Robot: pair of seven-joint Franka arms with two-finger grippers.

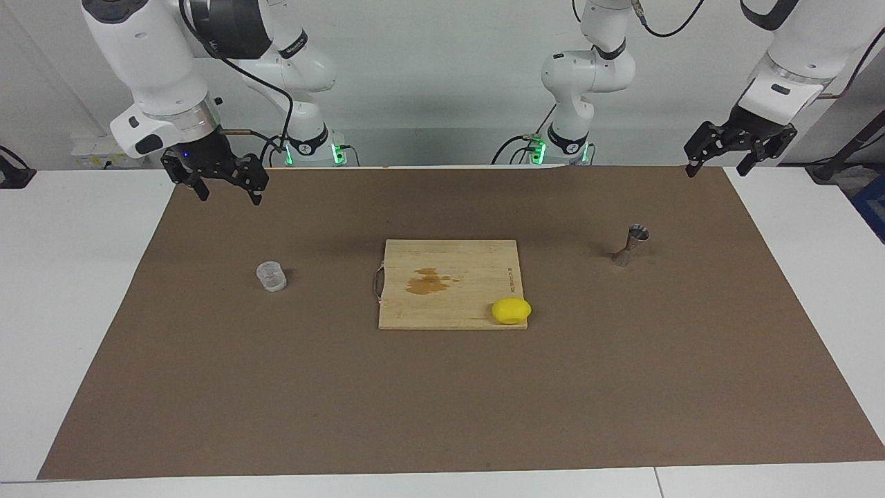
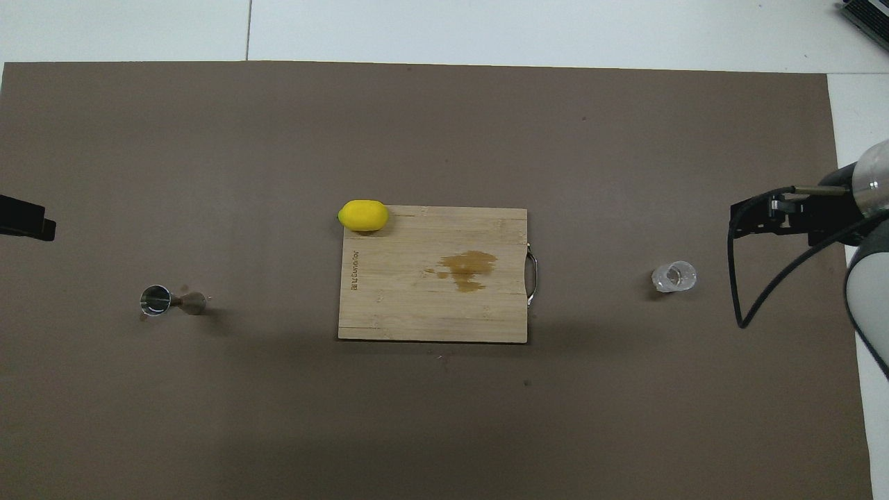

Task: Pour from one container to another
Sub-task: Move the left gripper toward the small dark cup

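Above the middle of the brown mat's [image 1: 442, 401] end on the right arm's side, the right gripper [image 1: 225, 192] hangs in the air with its jaws released and nothing between them. Above the middle of the mat's opposite end, the left gripper [image 1: 719, 164] hangs too, jaws released and empty.

The clear ribbed cup [image 1: 271, 277] stands upright on the mat toward the right arm's end. The metal jigger [image 1: 630, 246] stands upright toward the left arm's end. Between them, at the middle of the mat, lies a wooden cutting board [image 1: 449, 283] with a brown stain. A lemon [image 1: 511, 310] rests on the board's corner farthest from the robots, on the jigger's side.
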